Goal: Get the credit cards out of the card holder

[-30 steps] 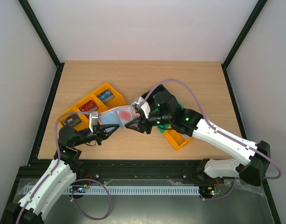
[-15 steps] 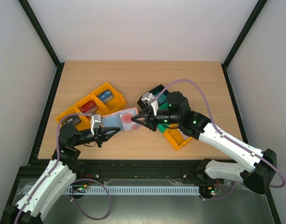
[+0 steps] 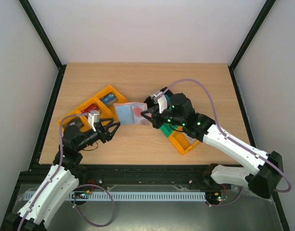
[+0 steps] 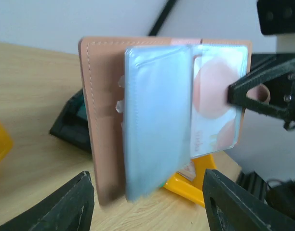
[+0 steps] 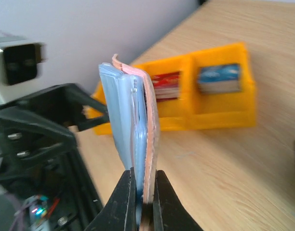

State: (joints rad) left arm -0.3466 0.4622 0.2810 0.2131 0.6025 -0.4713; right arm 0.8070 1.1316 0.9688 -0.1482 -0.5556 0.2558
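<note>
- Left claw [image 3: 113, 124]: fingers spread apart, gripping nothing, just beside the free left edge of the card holder and over the left half of the table [image 3: 195, 86].
- Orange bin [image 3: 95, 95]: left of centre, set slantwise. A red card [image 5: 166, 85] and a blue card [image 5: 220, 78] stand in separate compartments.
- Card holder [image 3: 129, 113]: raised off the table and folded open, pale blue inside, pinkish border around it. A card with pink circles [image 4: 215, 110] sits in its clear pocket.
- Right claw [image 3: 146, 115]: pinched together on the holder's right edge.
- Green bin [image 3: 166, 131] and second orange bin [image 3: 183, 144]: under the right arm.
- Bare wood: along the far edge and the right side.
</note>
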